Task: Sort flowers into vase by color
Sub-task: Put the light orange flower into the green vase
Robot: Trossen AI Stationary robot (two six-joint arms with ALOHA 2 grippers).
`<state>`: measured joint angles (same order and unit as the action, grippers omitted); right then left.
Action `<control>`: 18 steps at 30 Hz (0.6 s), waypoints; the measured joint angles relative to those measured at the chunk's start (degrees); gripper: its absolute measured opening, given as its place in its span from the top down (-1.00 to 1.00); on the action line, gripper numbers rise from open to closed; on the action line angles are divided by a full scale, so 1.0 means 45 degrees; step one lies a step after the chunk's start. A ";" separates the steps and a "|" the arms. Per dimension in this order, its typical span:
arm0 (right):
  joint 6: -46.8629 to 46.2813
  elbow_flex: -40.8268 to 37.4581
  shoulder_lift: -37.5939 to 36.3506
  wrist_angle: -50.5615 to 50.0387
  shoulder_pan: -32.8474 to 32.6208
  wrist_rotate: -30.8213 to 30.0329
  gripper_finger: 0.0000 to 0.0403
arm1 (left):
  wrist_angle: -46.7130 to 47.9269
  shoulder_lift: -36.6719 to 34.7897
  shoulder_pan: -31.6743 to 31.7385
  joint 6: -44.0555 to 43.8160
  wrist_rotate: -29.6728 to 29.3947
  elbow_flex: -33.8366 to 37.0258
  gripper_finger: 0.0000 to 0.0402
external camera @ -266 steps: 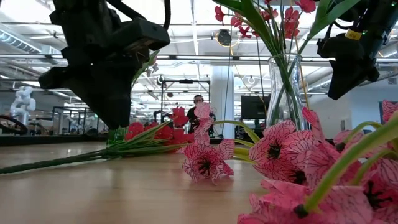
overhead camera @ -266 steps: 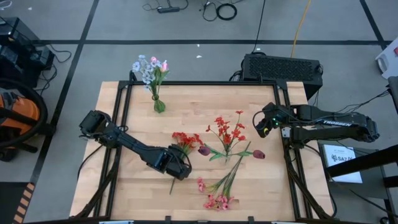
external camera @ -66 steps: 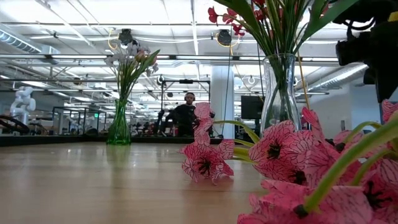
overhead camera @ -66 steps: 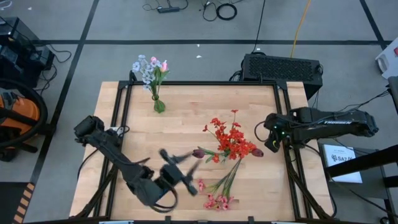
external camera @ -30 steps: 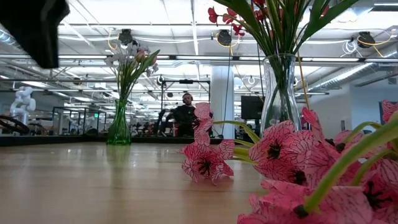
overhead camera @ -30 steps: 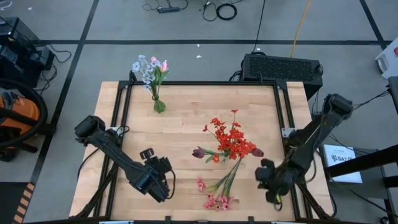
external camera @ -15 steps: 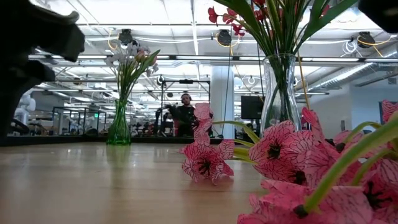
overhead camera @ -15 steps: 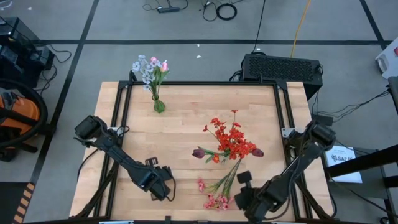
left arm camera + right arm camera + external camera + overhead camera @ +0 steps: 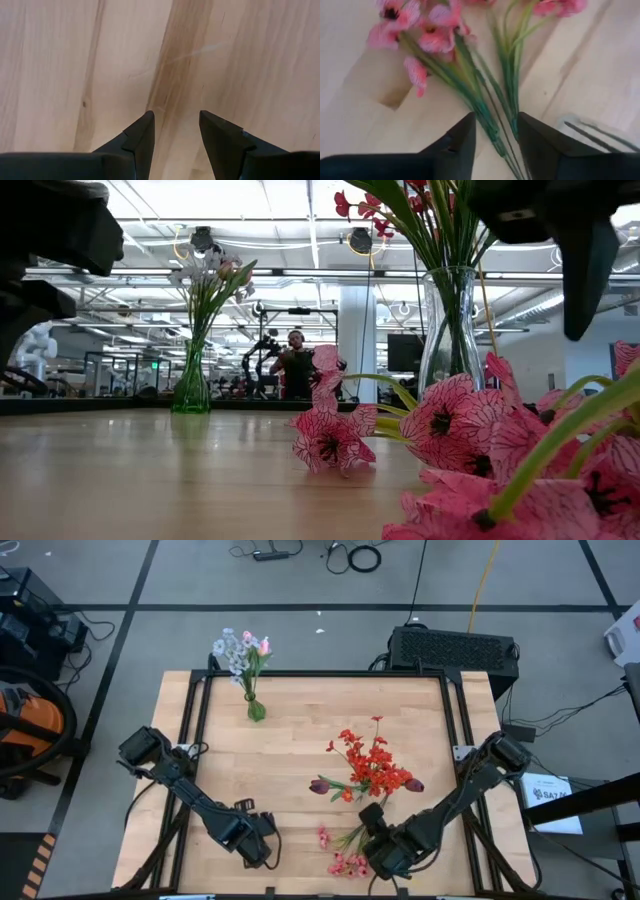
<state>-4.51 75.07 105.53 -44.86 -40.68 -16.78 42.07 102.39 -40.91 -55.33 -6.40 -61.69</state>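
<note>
Pink flowers (image 9: 345, 858) lie flat on the table near its front edge, their green stems (image 9: 492, 107) running toward the clear vase. My right gripper (image 9: 495, 132) hangs open over those stems, one finger on each side, pointing steeply down. It also shows in the high view (image 9: 385, 845). Red flowers (image 9: 370, 762) stand in the clear vase (image 9: 455, 330), a dark maroon bloom (image 9: 318, 785) on either side. Pale blue-white flowers (image 9: 238, 650) stand in a green vase (image 9: 190, 385) at the far left. My left gripper (image 9: 176, 122) is open over bare wood at the near left (image 9: 255, 840).
Black frame rails (image 9: 195, 740) run along the table's sides. A black box (image 9: 455, 648) sits behind the far right corner. Bare wood (image 9: 300, 730) lies between the two vases. A person (image 9: 295, 370) stands far off in the room behind.
My right gripper has swung from the table's right side toward the near edge, and now stands over the pink flowers' stems. My left gripper has sunk toward the table at the near left. The loose red flowers are now in the clear vase; the pink flowers have not moved.
</note>
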 joint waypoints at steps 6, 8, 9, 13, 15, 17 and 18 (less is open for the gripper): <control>0.2065 0.0000 0.0617 0.0129 0.0246 0.0102 0.07 | -0.0598 0.0000 -0.0295 -0.0305 -0.0139 0.0000 0.19; 0.2331 0.0000 0.0911 0.0219 0.0286 0.0107 -0.02 | -0.0789 0.0000 -0.0413 -0.0515 -0.0393 0.0000 0.19; 0.2344 -0.0005 0.1043 0.0262 0.0291 0.0098 -0.06 | -0.0829 0.0000 -0.0457 -0.0621 -0.0570 0.0000 0.19; 0.2359 -0.0005 0.1452 0.0514 0.0335 0.0060 -0.22 | -0.0976 0.0000 -0.0590 -0.1028 -0.0779 0.0000 0.19; 0.2533 -0.0005 0.1566 0.0627 0.0373 -0.0005 -0.28 | -0.0977 0.0000 -0.0640 -0.1282 -0.0802 -0.0003 0.19; 0.2814 -0.0005 0.1686 0.0646 0.0461 0.0025 -0.32 | -0.1065 0.0000 -0.0691 -0.1308 -0.0989 -0.0003 0.19; 0.2932 -0.0005 0.1729 0.0640 0.0512 0.0036 -0.34 | -0.1179 0.0000 -0.0714 -0.1305 -0.1090 -0.0003 0.19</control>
<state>8.68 75.05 113.32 -41.98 -38.38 -16.61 36.76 102.39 -44.13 -61.20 -11.31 -61.71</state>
